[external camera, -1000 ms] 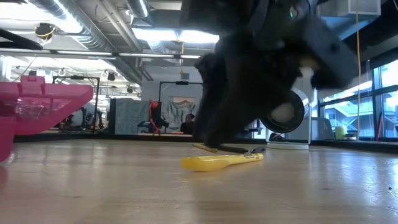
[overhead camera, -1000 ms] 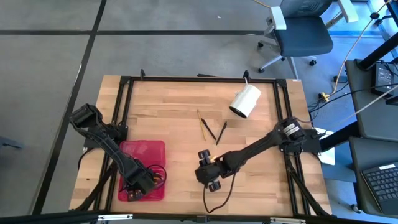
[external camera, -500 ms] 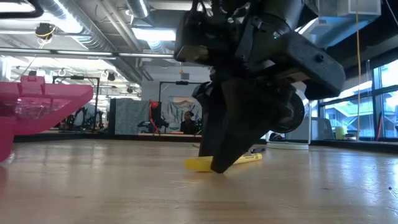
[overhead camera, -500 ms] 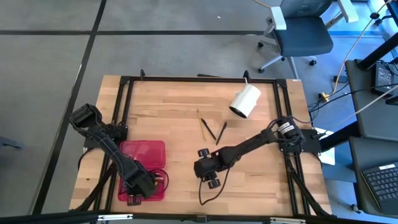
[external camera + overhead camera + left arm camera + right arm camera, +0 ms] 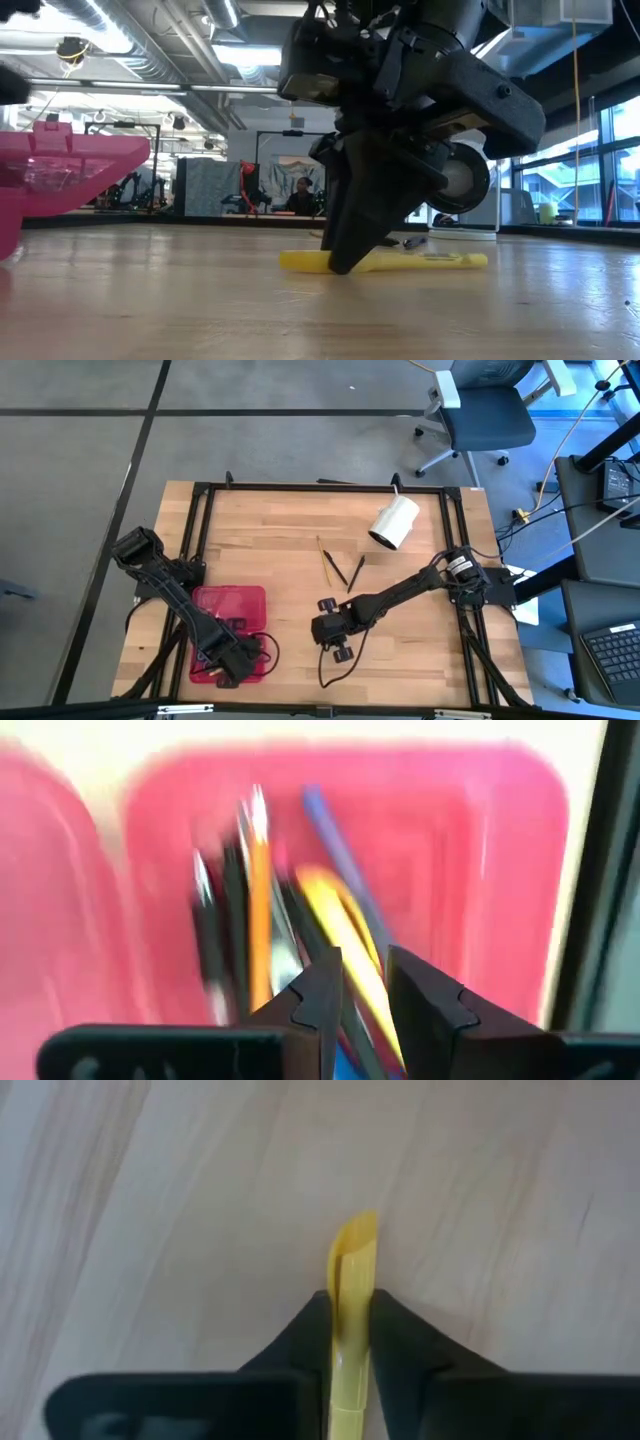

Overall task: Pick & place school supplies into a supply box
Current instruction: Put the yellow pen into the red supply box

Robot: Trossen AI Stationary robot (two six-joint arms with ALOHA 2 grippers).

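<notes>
Squeezing a yellow pen (image 5: 350, 1330) flat on the table (image 5: 420, 650), the right gripper (image 5: 349, 1315) had its two fingers tight on the pen's sides, likely so it could lift it. The red box (image 5: 232, 610) lay open near the table's front left corner, ready for more things. The left gripper (image 5: 358, 982) hung over the pens (image 5: 262, 895) already in the box, its fingers close together with nothing between them. No writing could be read anywhere.

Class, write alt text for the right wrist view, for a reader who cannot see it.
The right hand has closed its two dark fingers on a yellow pen, which lies on the pale wooden table and points away from the camera.
</notes>
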